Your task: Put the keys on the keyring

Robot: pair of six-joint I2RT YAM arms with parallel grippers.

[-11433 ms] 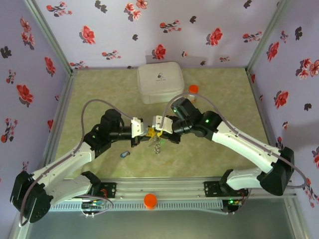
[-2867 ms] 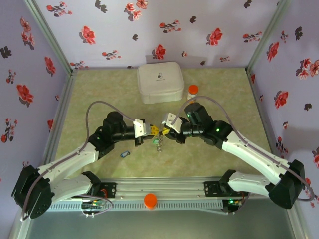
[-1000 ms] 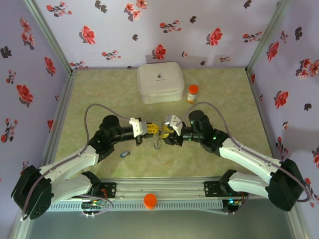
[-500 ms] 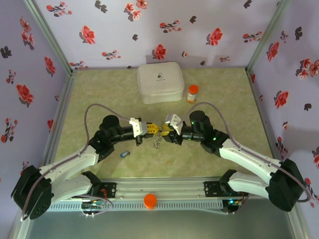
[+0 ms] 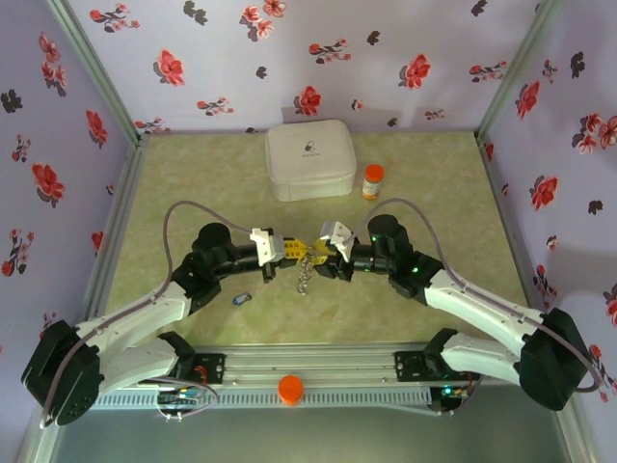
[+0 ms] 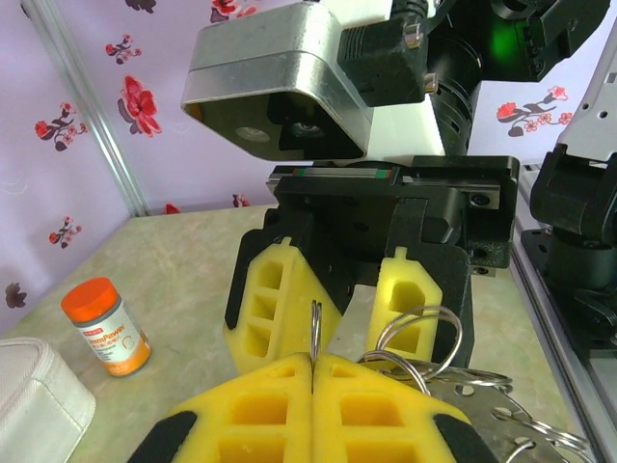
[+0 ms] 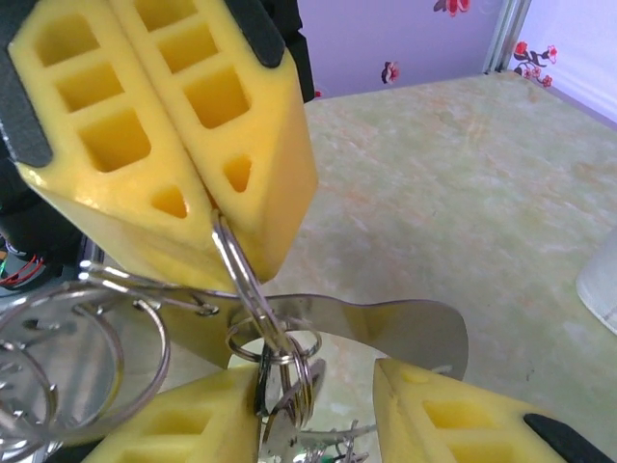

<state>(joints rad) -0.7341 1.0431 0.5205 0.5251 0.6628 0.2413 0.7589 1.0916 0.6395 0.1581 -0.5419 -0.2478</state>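
Yellow-padded left pincer (image 6: 313, 365) is clamped shut on the keyring (image 7: 234, 258) wire, holding it up between the arms. Right pincer (image 7: 318, 397) jaws stand partly apart, gripping nothing I can confirm, with a flat key (image 7: 371, 328) just above them. Looks like the threading step. Next: nip that key and feed it along the wire; a blue-tagged key (image 5: 240, 299) waits on the surface (image 5: 434, 193).

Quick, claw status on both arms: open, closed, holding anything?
Left claw: closed, pinching the keyring.
Right claw: open, straddling the keyring, gripping nothing.
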